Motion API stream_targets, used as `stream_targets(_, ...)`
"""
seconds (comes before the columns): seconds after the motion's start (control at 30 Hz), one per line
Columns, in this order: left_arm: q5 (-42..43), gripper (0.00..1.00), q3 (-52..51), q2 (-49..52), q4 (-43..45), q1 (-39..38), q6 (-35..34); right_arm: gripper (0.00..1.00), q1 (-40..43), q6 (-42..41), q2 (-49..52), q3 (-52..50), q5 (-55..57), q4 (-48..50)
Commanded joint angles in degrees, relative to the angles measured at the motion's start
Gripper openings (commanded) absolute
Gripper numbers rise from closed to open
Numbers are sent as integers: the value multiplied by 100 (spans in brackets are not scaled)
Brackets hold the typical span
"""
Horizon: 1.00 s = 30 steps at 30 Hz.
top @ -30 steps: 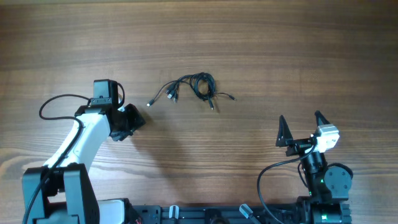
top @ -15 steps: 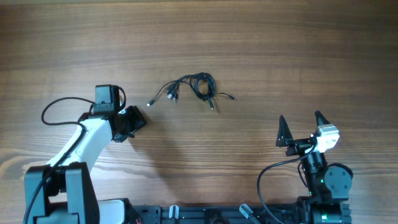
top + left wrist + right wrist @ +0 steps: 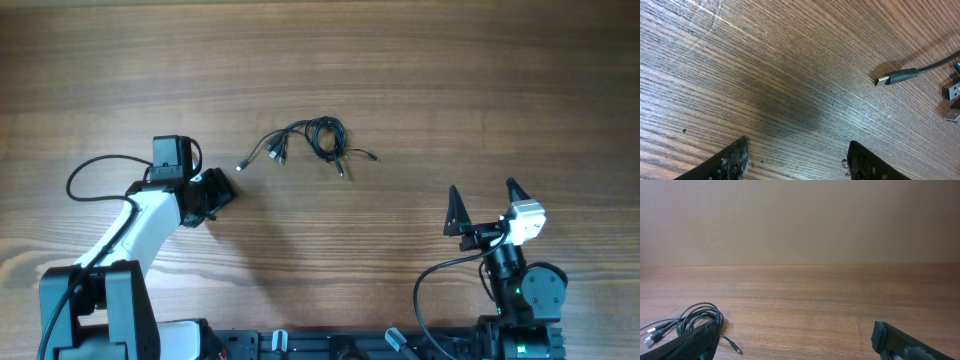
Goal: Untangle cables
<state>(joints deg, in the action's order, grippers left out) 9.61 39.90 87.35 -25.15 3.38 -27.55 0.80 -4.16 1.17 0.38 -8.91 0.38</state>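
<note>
The cables [image 3: 312, 140] are a small tangle of thin black cords on the wooden table [image 3: 450, 80], with a coiled part at its right and several plug ends spreading left and right. My left gripper [image 3: 218, 190] is open and empty, low over the table just left of the bundle's leftmost plug [image 3: 896, 77]. Other plug ends [image 3: 952, 97] show at the right edge of the left wrist view. My right gripper [image 3: 487, 210] is open and empty at the front right, far from the bundle. The coil [image 3: 697, 317] shows at the lower left of the right wrist view.
The left arm's thick black cable [image 3: 95, 175] loops out to the left of the arm. The arm bases [image 3: 330, 345] stand along the table's front edge. A plain wall [image 3: 800, 220] lies behind the table's far edge.
My left gripper drew back a little toward the front of the table during the first half second. Since then nothing has moved. The right arm and the cables are still.
</note>
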Motion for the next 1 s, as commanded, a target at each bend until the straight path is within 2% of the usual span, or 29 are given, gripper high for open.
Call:
stream_targets(0.0,-74,66,-70,44,35,-17,7,100,-46,103,-37,-9,57,17)
stream_targets(0.4,-269,69,-70,146,55,-17,7,100,-46,103,-37,-9,57,17)
stream_targets(0.43,-269,64,-70,234,59,-17,7,100,-46,101,-37,-9,57,17)
stream_targets(0.47,-267,54,-70,299,70,-17,4,100,-46,103,-37,-9,57,17)
stream_targets(0.5,-264,41,-70,382,92,-17,4,100,-46,103,-37,-9,57,17)
stream_targets(0.53,-264,25,-70,444,101,-17,4,100,-46,101,-37,-9,57,17)
stream_targets(0.6,-264,4,-70,450,101,-17,4,100,-46,103,-37,-9,57,17)
stream_targets(0.8,-264,4,267,448,-66,-11,9,100,-46,101,-37,-9,57,17)
stream_targets(0.83,-264,8,470,448,-229,-11,9,100,-46,101,-37,-9,57,17)
stream_targets(0.87,-264,18,645,448,-382,-11,7,100,-46,103,-37,-9,57,17)
stream_targets(0.9,-264,47,800,448,-498,-11,7,100,-46,103,-37,-9,57,17)
stream_targets(0.93,-264,71,975,448,-592,-11,9,100,-46,103,-37,-9,57,17)
stream_targets(0.97,-267,82,1043,448,-597,-11,7,100,-46,103,-37,-9,57,17)
